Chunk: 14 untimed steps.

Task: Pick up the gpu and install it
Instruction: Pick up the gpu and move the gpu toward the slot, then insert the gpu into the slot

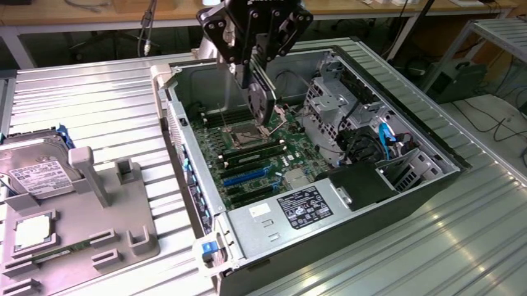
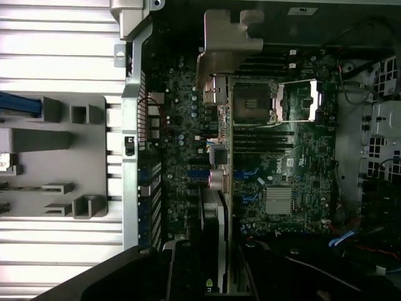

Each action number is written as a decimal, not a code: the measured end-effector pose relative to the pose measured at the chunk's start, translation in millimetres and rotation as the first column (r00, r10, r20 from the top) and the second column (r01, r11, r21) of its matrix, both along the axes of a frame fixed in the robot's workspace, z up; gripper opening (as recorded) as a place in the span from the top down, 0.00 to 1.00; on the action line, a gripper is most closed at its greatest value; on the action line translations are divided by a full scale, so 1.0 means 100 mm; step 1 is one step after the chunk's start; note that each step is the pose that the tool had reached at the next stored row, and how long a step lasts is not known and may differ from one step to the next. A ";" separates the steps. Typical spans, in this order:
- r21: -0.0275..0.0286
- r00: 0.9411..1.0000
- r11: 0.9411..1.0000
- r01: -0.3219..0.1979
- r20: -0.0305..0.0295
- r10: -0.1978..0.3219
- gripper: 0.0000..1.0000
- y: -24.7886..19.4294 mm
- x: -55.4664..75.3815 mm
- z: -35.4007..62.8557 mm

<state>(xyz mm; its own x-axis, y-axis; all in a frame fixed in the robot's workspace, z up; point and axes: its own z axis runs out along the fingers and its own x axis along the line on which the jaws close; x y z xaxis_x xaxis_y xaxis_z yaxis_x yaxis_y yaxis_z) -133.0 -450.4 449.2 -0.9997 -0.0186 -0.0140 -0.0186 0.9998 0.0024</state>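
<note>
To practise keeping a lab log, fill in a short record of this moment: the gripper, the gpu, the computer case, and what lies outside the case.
gripper: shut on the gpu, above the open case
gpu: held on edge over the motherboard, not yet in a slot
computer case: lying on its side, side panel off
outside the case: hard drive and grey holder, at the exterior view's left

The exterior view looks obliquely down on the open computer case point(image 1: 185, 132) from mid-distance. The wrist view faces straight down along the gpu point(image 2: 214, 226), close above the motherboard point(image 2: 282, 157). Both views share the motherboard and the grey fixture point(image 1: 74, 228).
</note>
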 end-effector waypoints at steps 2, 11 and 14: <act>0.000 1.000 1.000 0.000 0.000 0.000 0.72 0.000 0.03 0.000; 0.000 1.000 1.000 -0.001 0.000 0.001 0.72 0.000 0.33 -0.006; 0.000 1.000 1.000 -0.001 0.000 0.001 0.72 0.000 0.43 -0.012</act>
